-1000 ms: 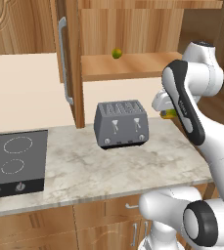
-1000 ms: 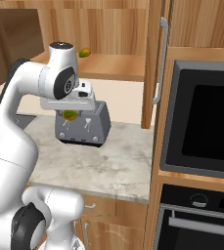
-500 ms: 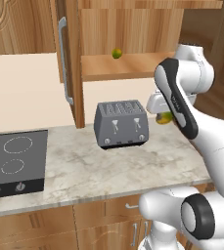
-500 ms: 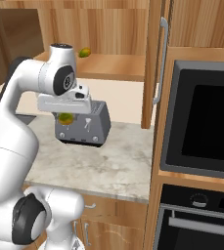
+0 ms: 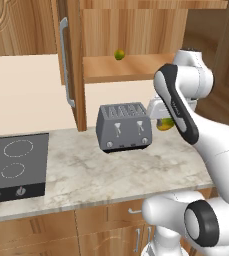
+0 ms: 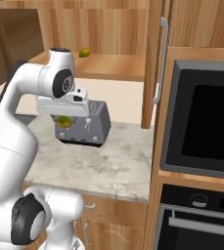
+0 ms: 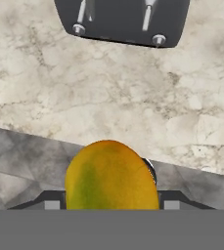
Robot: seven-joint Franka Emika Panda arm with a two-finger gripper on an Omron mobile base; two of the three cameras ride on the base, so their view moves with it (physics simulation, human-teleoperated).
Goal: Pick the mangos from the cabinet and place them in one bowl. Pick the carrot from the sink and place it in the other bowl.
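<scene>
Marble desk (image 5: 86, 170) with toaster (image 5: 125, 127) near its back edge: we see end effector (image 6: 64, 121) closed on one mango (image 7: 111, 176) above it, second mango (image 5: 119, 54) on cabinet shelf (image 5: 126, 67); swinging could clip toaster, drop fruit.

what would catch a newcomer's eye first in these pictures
Probably the yellow-orange mango clamped in the gripper, held in the air above the marble counter beside the grey toaster. Next, the second mango sitting alone on the shelf of the open cabinet above.
</scene>
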